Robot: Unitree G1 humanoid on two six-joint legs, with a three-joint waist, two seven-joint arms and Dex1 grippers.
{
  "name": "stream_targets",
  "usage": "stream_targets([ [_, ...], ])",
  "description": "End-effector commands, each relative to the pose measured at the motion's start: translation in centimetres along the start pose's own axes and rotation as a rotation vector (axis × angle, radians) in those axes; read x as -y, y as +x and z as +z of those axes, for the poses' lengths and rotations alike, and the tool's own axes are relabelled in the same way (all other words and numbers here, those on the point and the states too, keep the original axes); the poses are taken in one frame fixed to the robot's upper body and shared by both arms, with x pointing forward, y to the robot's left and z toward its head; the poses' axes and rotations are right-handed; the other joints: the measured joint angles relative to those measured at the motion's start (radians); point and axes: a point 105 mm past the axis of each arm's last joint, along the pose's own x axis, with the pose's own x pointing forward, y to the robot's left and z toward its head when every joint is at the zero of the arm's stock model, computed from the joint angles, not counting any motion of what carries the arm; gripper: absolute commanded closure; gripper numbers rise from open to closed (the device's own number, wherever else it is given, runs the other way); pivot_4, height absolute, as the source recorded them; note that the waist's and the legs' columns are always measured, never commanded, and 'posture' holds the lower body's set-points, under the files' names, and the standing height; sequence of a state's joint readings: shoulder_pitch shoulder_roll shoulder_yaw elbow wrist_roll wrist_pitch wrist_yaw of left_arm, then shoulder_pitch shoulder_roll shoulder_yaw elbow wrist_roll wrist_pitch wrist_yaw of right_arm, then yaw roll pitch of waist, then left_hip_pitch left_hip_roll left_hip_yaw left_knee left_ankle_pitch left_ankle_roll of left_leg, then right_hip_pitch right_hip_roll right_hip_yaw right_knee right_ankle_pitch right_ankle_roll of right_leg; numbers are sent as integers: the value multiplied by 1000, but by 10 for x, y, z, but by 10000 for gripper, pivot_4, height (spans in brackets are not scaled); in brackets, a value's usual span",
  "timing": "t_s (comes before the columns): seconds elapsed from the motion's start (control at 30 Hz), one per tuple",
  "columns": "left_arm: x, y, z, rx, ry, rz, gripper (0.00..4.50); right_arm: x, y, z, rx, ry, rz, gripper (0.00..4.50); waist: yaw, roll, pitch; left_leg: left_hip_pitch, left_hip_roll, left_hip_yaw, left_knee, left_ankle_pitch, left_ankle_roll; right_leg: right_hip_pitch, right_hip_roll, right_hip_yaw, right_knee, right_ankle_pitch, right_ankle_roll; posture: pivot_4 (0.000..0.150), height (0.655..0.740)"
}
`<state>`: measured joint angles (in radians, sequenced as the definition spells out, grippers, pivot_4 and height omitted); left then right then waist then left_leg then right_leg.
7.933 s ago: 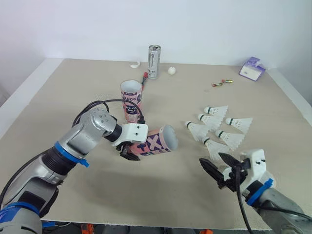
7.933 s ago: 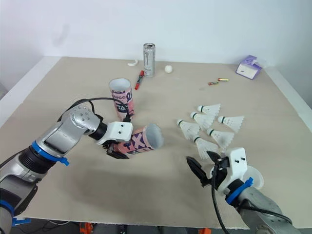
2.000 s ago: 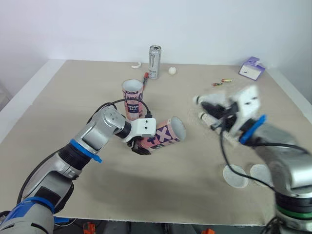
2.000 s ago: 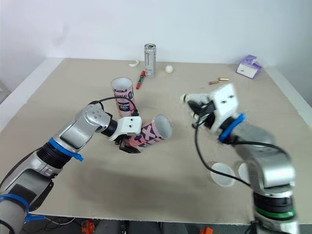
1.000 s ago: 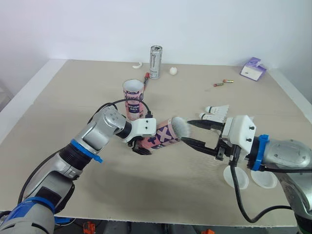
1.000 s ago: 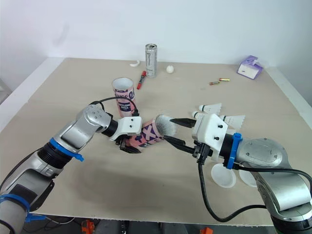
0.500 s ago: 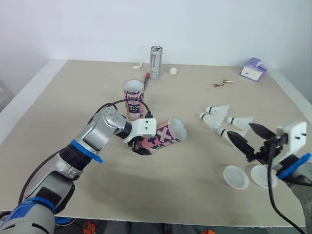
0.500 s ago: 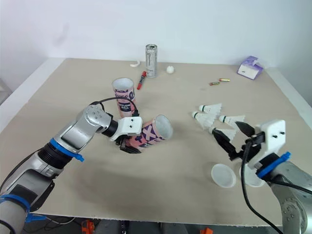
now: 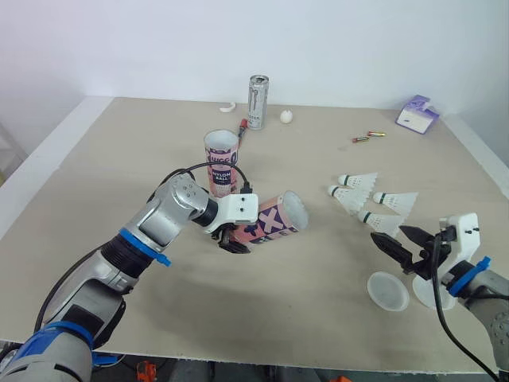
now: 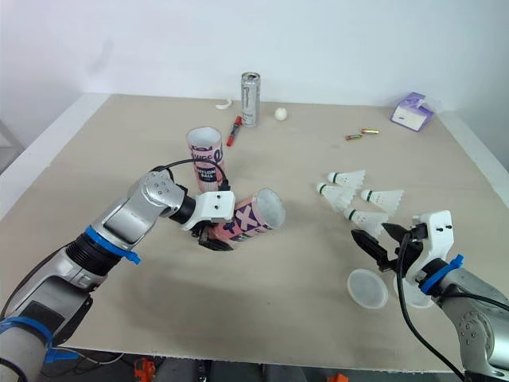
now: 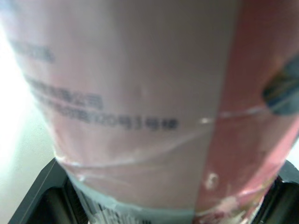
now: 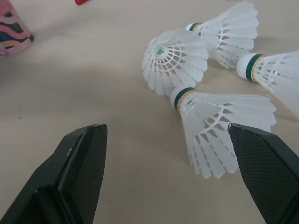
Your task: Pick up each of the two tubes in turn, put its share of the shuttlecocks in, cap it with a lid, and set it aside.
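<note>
My left gripper is shut on a pink patterned tube, holding it tilted above the table with its open mouth toward the right. The same tube's wall is up close in the left wrist view. A second pink tube stands upright behind it. Several white shuttlecocks lie at the right. My right gripper is open just in front of the nearest shuttlecock, not touching it. One white lid lies beside that gripper, and another lid lies partly under it.
At the far side of the table stand a silver can, a red marker, a white ball and a white curved piece. Two small batteries and a purple box lie at the back right.
My right gripper brought a shuttlecock to the held tube's mouth, then drew back open to the right and now sits low by the remaining shuttlecocks. The left arm moved the tube a little to the right and farther away.
</note>
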<state>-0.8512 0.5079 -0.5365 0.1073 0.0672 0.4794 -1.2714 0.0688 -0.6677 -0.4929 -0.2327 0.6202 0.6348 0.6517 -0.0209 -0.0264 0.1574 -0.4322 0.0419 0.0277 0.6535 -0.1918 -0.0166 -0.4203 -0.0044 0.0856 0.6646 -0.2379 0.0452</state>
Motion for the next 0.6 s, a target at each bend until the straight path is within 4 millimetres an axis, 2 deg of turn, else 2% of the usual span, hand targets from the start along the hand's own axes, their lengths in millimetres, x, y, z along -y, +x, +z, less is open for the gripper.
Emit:
stream_targets([
  [0.03,-1,-3,5,11,27,13,8244,1,12,9,14,0,25,712,0,0,0,0,0,0,0,0,0,0,0,0,0,0,0,1500,7400],
  [0.3,1,-3,4,8,22,15,8244,7,26,5,-10,45,1,712,-1,0,0,-1,0,0,0,0,0,0,0,0,0,0,1,1500,7400],
  [0.43,1,-3,3,8,19,17,8244,13,30,2,-24,51,-32,11007,-1,0,0,0,0,0,0,0,0,0,0,1,0,0,1,1500,7400],
  [0.47,2,-3,3,8,18,17,8244,14,31,2,-25,54,-37,15874,-1,0,0,0,0,0,0,0,0,0,0,0,0,0,1,1500,7400],
  [0.5,2,-2,2,7,17,18,8244,14,32,2,-27,54,-42,18456,-1,0,0,0,0,0,0,0,0,0,0,0,0,0,1,1500,7400],
  [0.53,2,-2,2,7,16,18,8244,14,32,2,-29,55,-40,22879,-1,0,0,-1,0,0,0,0,0,0,0,0,0,0,1,1500,7400],
  [0.57,2,-2,2,7,15,19,8244,14,33,1,-32,55,-40,22879,-1,0,0,-1,0,0,0,0,0,0,0,0,0,0,1,1500,7400],
  [0.6,2,-2,2,7,15,19,8244,14,33,1,-35,54,-41,26060,-1,0,0,-1,-1,0,0,0,0,0,0,1,0,0,1,1500,7400],
])
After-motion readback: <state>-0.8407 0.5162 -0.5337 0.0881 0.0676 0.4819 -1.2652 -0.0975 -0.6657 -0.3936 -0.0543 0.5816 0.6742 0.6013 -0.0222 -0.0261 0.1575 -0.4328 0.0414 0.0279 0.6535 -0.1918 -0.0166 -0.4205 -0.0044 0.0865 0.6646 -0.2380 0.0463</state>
